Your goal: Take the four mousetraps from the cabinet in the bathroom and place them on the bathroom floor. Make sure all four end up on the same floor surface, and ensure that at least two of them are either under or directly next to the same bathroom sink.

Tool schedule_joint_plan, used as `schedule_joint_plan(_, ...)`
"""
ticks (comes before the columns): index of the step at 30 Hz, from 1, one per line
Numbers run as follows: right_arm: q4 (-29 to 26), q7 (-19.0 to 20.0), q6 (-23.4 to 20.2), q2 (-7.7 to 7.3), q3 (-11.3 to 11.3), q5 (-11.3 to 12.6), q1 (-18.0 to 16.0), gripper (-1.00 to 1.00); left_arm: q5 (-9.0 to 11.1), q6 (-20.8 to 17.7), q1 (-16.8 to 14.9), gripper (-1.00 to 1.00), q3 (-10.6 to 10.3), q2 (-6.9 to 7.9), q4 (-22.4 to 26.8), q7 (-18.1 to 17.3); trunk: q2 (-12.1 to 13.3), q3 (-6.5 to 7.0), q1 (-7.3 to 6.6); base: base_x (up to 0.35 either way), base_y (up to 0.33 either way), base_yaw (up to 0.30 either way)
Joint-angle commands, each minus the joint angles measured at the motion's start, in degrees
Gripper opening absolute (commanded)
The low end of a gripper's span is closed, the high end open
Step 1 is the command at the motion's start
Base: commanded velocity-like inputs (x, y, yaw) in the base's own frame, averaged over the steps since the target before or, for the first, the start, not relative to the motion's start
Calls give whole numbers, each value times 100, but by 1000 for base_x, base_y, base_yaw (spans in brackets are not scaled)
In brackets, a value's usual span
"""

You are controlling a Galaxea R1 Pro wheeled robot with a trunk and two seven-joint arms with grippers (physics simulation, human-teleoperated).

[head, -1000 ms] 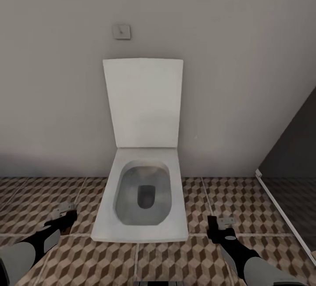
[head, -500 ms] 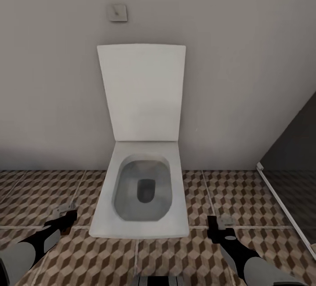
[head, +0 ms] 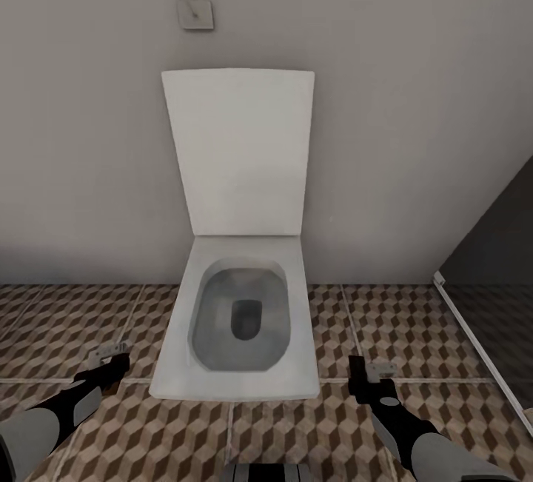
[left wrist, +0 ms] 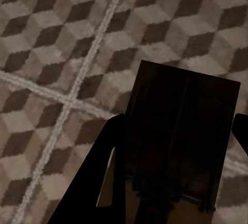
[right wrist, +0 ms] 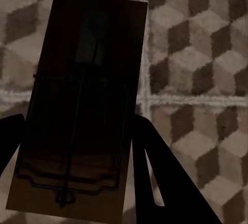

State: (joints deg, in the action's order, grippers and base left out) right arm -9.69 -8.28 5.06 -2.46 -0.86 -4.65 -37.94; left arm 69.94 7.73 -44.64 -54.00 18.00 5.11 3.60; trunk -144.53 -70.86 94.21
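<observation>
left gripper [left wrist: 175, 177] clamps mousetrap [left wrist: 181, 141] | right gripper [right wrist: 77, 182] apparently clamps second mousetrap [right wrist: 82, 105]

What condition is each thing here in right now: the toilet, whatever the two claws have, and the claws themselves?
White square toilet: lid raised against the wall, bowl open.
Flat tan wooden mousetrap: clamped in the left gripper, above the tiles.
Second tan wooden mousetrap: clamped in the right gripper.
Cube-patterned tile floor: bare around the toilet.
</observation>
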Motion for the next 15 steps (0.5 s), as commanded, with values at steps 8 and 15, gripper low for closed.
schedule_joint_plan(8, 2, -16, 29, 0, -10, -31, -3, -100, 20, 177, 5, -100, -42, 45, -8, 53, -7, -93, 9, 0, 0, 0)
schedule_joint_plan(15, 2, -16, 30, 0, -15, -36, -3, -100, 20, 246, 4, -100, -44, 28, -101, 53, -16, -248, 27, 0, 0, 0)
